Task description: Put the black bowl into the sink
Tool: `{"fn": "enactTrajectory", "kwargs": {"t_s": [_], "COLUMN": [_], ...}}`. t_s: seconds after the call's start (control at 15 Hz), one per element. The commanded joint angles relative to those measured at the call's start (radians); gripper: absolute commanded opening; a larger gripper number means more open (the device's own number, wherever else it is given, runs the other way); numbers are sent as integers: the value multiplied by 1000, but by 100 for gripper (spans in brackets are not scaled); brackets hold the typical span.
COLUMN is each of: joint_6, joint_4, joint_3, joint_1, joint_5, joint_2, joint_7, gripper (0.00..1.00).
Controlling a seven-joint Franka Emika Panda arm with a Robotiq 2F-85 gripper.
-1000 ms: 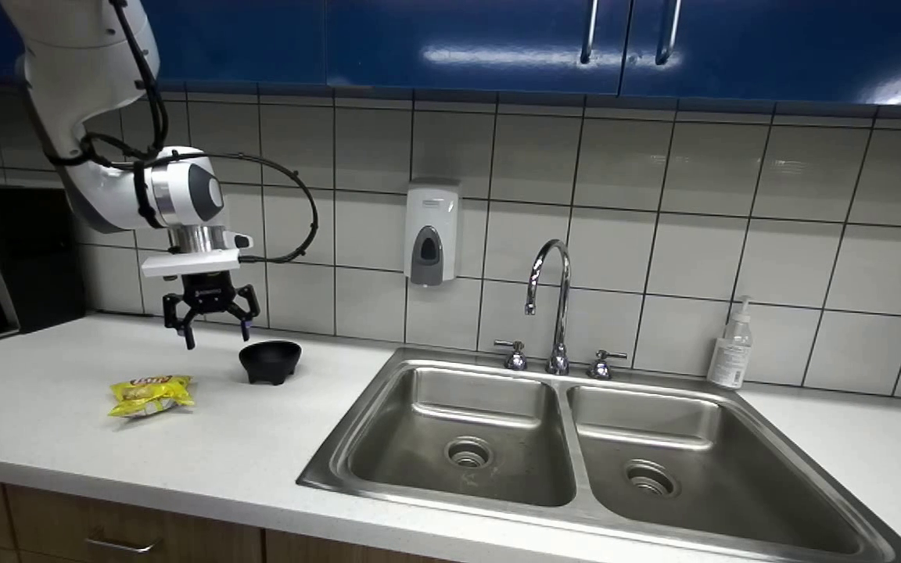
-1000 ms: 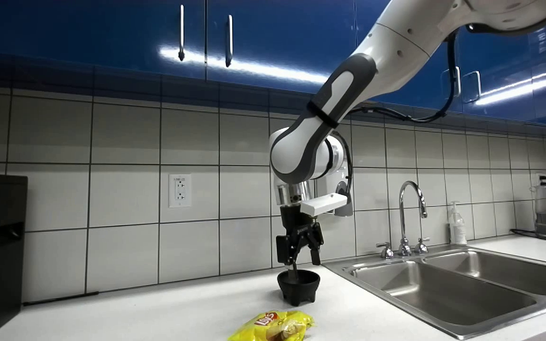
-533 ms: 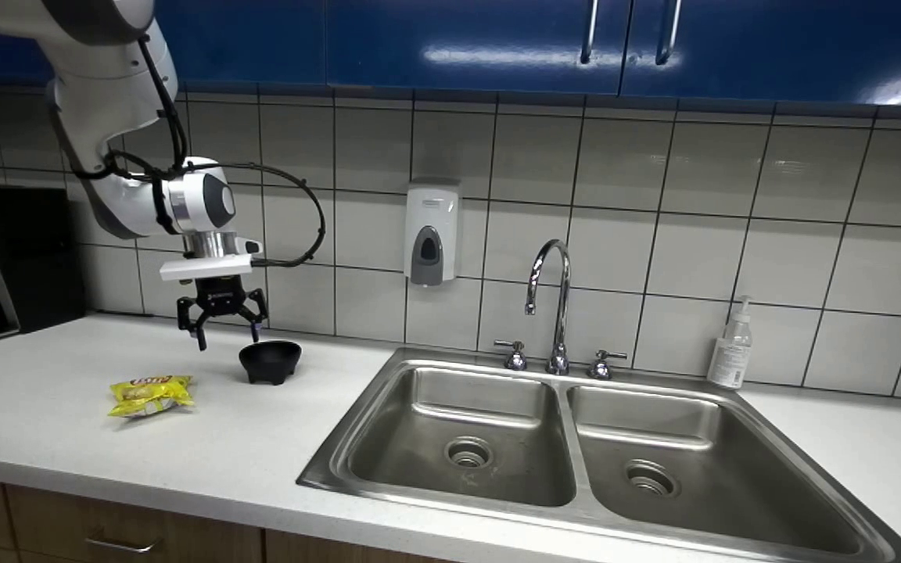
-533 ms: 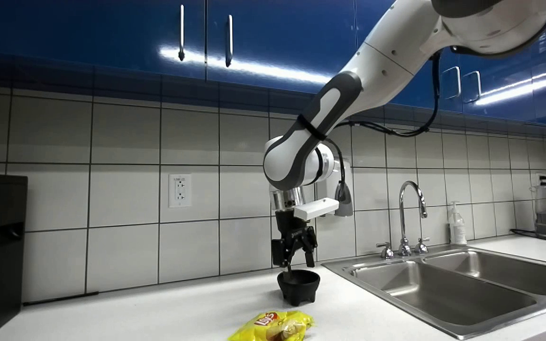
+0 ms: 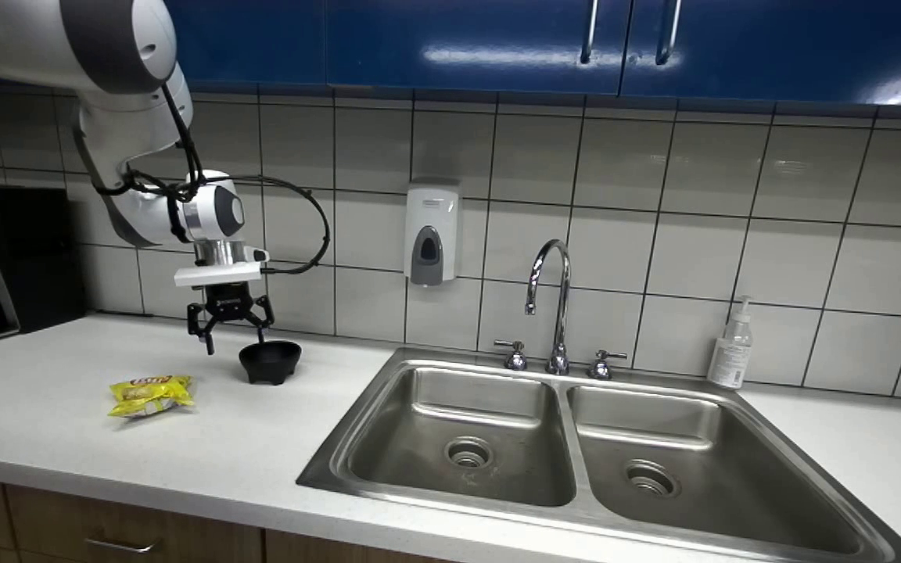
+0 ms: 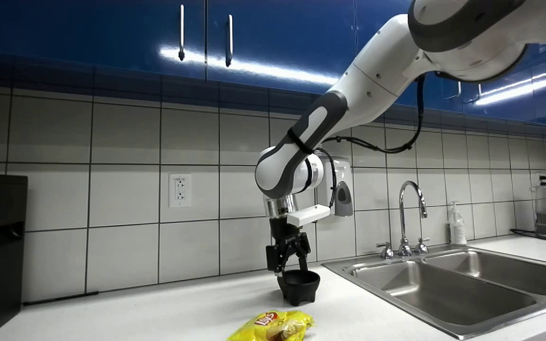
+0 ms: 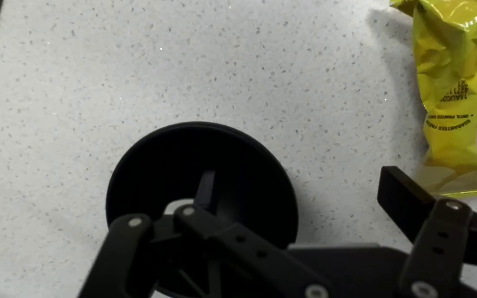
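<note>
While the gripper [image 5: 235, 344] is hanging at the black bowl [image 5: 270, 364], fingers spread and released, one tip is hovering over it or dipping inside (can't really tell, black on black) and the other is hanging outside the rim, toward a yellow chip bag [image 5: 152, 396] lying close by. Bowl's standing on the counter [image 5: 44, 414], with the sink [image 5: 360, 422] on its other side. A faucet [image 5: 562, 313] is arching up from the sink's back edge, a pump bottle [image 5: 731, 356] is standing at the corner, and a soap dispenser [image 5: 432, 215] is hanging on the tiles [image 5: 615, 168].
</note>
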Motion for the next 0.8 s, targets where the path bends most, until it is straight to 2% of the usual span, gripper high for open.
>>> {"fn": "enactTrajectory", "kwargs": {"t_s": [0.0, 0.4, 0.47, 0.53, 0.73], "joint_6": [-70, -118, -123, -130, -141], "joint_4": [117, 213, 223, 233, 260], "joint_3": [-16, -21, -24, -24, -27], "joint_1": [16, 17, 18, 19, 22], "joint_5": [2, 5, 3, 1, 1], "joint_2": [68, 134, 142, 147, 163], "joint_7": [-42, -51, -50, -53, -55], "gripper": [100, 100, 75, 74, 49]}}
